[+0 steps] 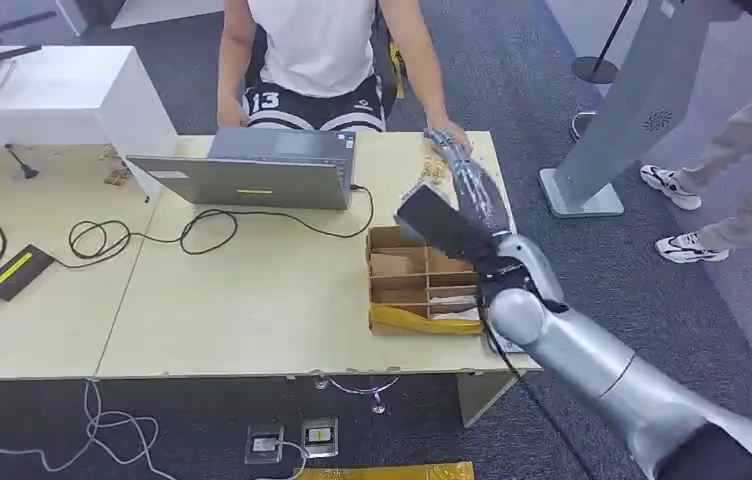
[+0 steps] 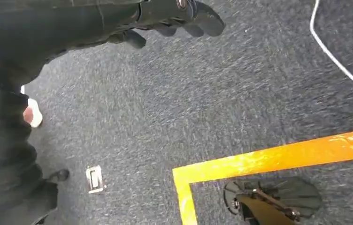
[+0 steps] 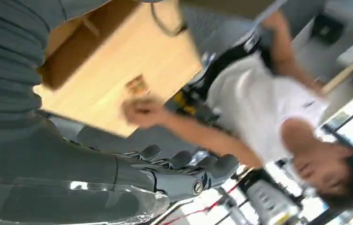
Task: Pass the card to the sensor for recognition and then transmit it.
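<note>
With dividers between compartments, cardboard box point(image 1: 422, 280).

Bare tabletop point(image 1: 252, 300) between laptop point(image 1: 252, 170) and divided box point(image 1: 422, 280); person's hand point(image 1: 449, 133) at far edge.

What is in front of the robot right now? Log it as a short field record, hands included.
right robot hand: stretched out over the table's far right corner, fingers extended, no card visible in them
left robot hand: hanging over grey carpet, holding nothing
person's hand: reaching toward the right robot hand; contact unclear through blur
cardboard box: open, with compartments, on the table under the right arm
laptop: open, facing the seated person
card: on the table near the person's hand
</note>
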You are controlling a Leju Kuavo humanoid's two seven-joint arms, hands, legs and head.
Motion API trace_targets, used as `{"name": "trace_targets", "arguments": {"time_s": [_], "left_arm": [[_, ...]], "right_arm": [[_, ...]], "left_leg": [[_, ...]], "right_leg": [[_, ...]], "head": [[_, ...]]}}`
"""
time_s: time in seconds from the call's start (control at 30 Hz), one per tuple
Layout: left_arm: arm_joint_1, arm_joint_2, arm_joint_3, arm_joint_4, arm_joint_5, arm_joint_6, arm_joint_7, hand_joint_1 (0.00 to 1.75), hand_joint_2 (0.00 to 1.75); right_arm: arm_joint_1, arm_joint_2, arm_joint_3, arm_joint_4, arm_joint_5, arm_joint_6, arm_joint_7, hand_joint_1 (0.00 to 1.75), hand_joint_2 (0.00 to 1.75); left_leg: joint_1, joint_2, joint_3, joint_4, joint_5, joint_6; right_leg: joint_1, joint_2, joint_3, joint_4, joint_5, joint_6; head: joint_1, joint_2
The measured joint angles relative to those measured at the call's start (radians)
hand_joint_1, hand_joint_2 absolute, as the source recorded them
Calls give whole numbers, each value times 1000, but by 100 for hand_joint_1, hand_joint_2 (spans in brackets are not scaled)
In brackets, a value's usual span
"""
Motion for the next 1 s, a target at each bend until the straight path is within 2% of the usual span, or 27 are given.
{"name": "trace_targets", "arguments": {"time_s": [0.13,0.23,0.37,0.43,0.5,0.57,0.8,1.0], "left_arm": [[7,0,2,0,10,0,-3,0,175],[9,0,4,0,19,-2,-4,0,175],[12,2,9,0,21,-8,-4,0,175],[12,3,9,0,21,-13,-3,0,175],[15,4,9,0,20,-15,-3,0,175],[16,5,9,0,19,-15,-3,0,175],[14,5,9,-1,19,-17,-3,0,175],[13,4,9,-1,19,-17,2,0,175]], "right_arm": [[75,-37,-24,-122,-31,66,-19,0,175],[174,-67,-55,-205,-51,104,-36,0,175],[290,-106,-89,-277,5,128,-17,0,175],[347,-126,-116,-301,68,140,14,0,175],[408,-146,-137,-331,193,166,76,0,175],[423,-158,-145,-343,314,195,146,0,175],[451,-187,-163,-353,572,293,311,0,175],[455,-196,-188,-353,668,318,338,0,175]], "left_leg": [[0,1,1,0,0,0],[0,1,2,0,0,0],[0,3,2,0,0,0],[0,2,2,0,-1,0],[0,2,0,0,-1,0],[0,5,1,0,-1,0],[0,5,1,0,-1,0],[0,5,1,0,-1,0]], "right_leg": [[0,0,1,0,0,0],[0,0,2,-1,0,0],[0,1,1,-1,1,0],[0,0,2,-1,0,-1],[0,0,1,-1,0,-1],[0,3,0,-1,1,-1],[0,2,1,-1,1,-1],[0,3,1,-1,1,-1]], "head": [[0,0],[1,0],[0,0],[0,0],[0,0],[0,0],[0,0],[0,0]]}}
